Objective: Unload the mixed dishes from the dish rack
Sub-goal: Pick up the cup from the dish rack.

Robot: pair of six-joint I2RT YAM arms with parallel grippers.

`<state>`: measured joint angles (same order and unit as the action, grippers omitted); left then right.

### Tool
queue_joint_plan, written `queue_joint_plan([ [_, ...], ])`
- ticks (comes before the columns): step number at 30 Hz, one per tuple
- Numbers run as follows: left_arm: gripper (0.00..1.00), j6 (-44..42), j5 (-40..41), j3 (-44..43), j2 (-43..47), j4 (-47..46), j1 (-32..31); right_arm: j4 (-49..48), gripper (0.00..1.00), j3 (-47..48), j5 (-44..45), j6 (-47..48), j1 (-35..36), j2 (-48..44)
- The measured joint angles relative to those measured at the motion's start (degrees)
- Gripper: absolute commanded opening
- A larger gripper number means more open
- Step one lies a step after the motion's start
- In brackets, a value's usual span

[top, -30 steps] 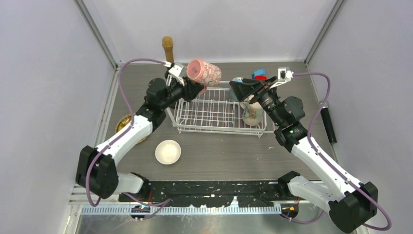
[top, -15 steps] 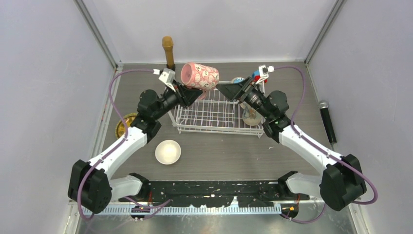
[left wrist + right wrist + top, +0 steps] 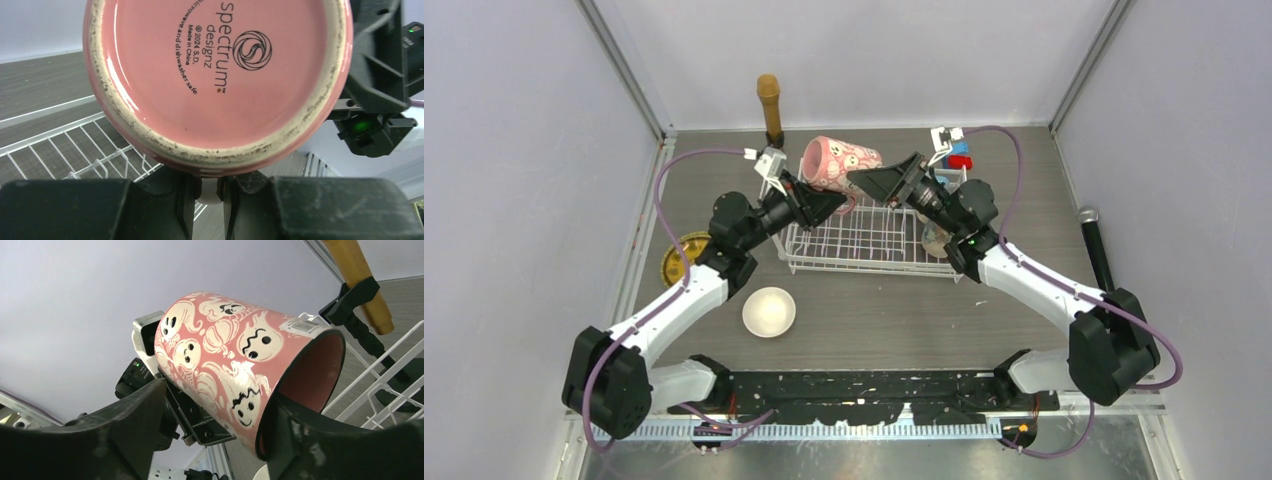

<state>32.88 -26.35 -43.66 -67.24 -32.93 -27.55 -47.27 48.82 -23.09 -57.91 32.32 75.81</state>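
Note:
The pink mug (image 3: 839,163) with white ghost figures hangs tilted above the far left corner of the white wire dish rack (image 3: 864,235). My left gripper (image 3: 827,201) is shut on its handle; in the left wrist view the mug's base (image 3: 220,75) fills the top, above the left gripper (image 3: 209,189). My right gripper (image 3: 869,181) is open, its fingers either side of the mug's rim (image 3: 300,385). A cream patterned mug (image 3: 938,241) sits in the rack's right end, partly under my right arm. A white bowl (image 3: 769,311) and a tan plate (image 3: 678,259) lie on the table.
A brown microphone-shaped stick (image 3: 770,100) stands at the back, behind the rack's left corner. A blue-and-red block (image 3: 959,158) sits at the rack's far right. A black microphone (image 3: 1099,245) lies by the right wall. The rack's wires (image 3: 75,150) lie below the mug.
My right arm has swung left from the rack's right end to the pink mug, its open fingers now at the rim. The left arm has shifted the mug slightly toward the front.

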Motion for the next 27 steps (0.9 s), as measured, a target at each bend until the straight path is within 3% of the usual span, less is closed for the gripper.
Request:
queue_joint_plan([
  [4,0.0,1.62,-0.42,0.42,0.52,-1.22,-0.72,-1.25,0.35,0.92,-0.22,-0.02,0.44,1.25],
  [6,0.01,3.91,-0.09,0.55,0.66,-1.14,-0.63,-3.74,0.07,0.98,-1.55,0.02,0.74,1.49],
  [7,0.05,4.85,-0.04,0.59,0.66,-1.07,-0.57,-5.49,0.04,1.03,-2.71,0.24,1.22,1.6],
  [8,0.18,6.34,-0.24,0.76,0.66,-1.01,-0.61,-7.13,0.01,1.11,-3.89,0.48,1.88,1.81],
  [10,0.55,7.61,-0.24,1.07,1.01,-1.44,-0.66,-9.94,0.0,1.18,-4.13,1.55,2.84,2.32],
  [13,0.94,4.46,0.61,1.36,1.4,-1.64,-0.81,-11.39,0.0,1.55,-2.45,-0.83,2.93,3.74],
  [14,0.99,3.67,0.92,1.38,1.6,-1.6,-0.92,-10.93,0.0,1.55,-2.23,-1.49,2.86,4.13],
  [21,1.0,-0.46,3.06,1.4,4.22,6.62,-2.03,-1.88,0.0,1.68,0.2,0.74,3.91,2.89],
  [27,1.0,-3.52,5.81,0.04,5.68,13.86,-2.27,24.79,0.0,4.7,8.39,11.04,4.35,-6.19],
])
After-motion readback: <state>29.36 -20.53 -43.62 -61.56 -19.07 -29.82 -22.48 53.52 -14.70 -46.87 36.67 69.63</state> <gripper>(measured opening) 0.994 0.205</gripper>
